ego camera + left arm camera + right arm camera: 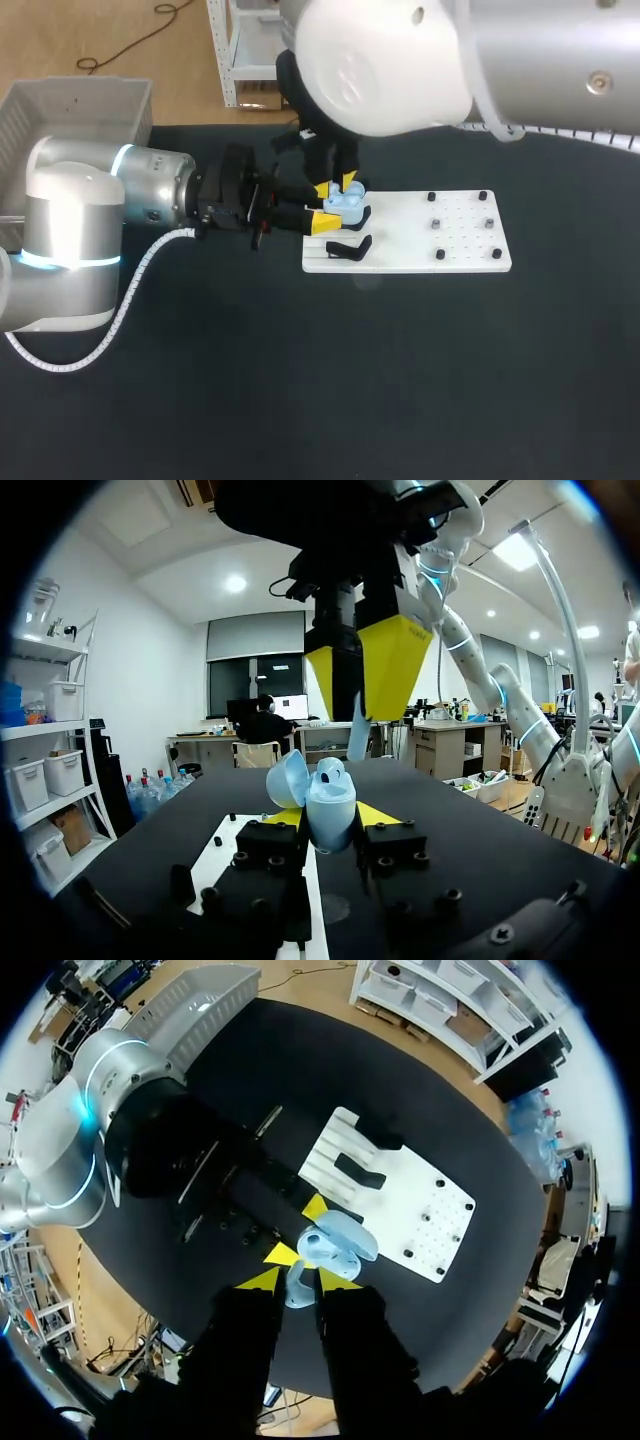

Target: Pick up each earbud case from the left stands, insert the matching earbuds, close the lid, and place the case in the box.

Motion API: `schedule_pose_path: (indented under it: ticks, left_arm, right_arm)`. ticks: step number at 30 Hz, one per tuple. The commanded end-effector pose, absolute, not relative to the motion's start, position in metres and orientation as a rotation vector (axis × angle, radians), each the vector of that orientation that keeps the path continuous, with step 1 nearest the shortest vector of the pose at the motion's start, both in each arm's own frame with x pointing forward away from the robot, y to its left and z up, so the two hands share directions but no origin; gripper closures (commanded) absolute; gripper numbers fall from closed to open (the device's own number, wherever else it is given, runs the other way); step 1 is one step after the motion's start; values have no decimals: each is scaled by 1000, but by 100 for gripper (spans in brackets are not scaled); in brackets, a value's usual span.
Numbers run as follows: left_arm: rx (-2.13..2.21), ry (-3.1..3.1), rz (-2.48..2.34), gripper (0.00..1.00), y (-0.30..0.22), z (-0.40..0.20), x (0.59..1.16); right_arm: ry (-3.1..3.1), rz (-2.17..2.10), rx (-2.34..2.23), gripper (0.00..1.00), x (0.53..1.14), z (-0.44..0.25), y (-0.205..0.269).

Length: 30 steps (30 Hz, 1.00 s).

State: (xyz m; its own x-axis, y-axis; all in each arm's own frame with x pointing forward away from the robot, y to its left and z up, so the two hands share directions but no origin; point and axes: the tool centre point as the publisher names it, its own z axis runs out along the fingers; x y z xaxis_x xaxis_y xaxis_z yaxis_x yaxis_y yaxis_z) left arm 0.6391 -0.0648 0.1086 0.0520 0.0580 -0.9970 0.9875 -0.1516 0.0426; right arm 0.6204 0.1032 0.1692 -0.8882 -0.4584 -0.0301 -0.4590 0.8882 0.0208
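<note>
A light blue earbud case (349,204) with its lid open is held just above the left end of the white board (420,240). My left gripper (328,207) comes in from the left and is shut on the case (328,805), its yellow tips on either side. My right gripper (298,1280) hangs straight above it, shut on a small light blue earbud (297,1288). In the left wrist view that earbud (358,735) dangles between the right gripper's (362,680) tips, just over the open case. A black stand (349,249) lies on the board close by.
The white board carries several small black pegs (437,224) on its right half. A pale grey box (75,105) stands at the table's far left corner. My right arm's big white link (380,60) covers the far middle of the table.
</note>
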Motion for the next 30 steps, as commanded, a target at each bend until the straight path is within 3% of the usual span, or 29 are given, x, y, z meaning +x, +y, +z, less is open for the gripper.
schedule_pose_path:
  ticks: [1, 30]
  left_arm:
    - [1390, 1143, -1255, 100, -65, 108, 640]
    - [1390, 1143, -1255, 100, -65, 108, 640]
  right_arm:
    - [3007, 52, -703, 100, 616, 167, 99]
    - [3064, 101, -612, 100, 634, 152, 97]
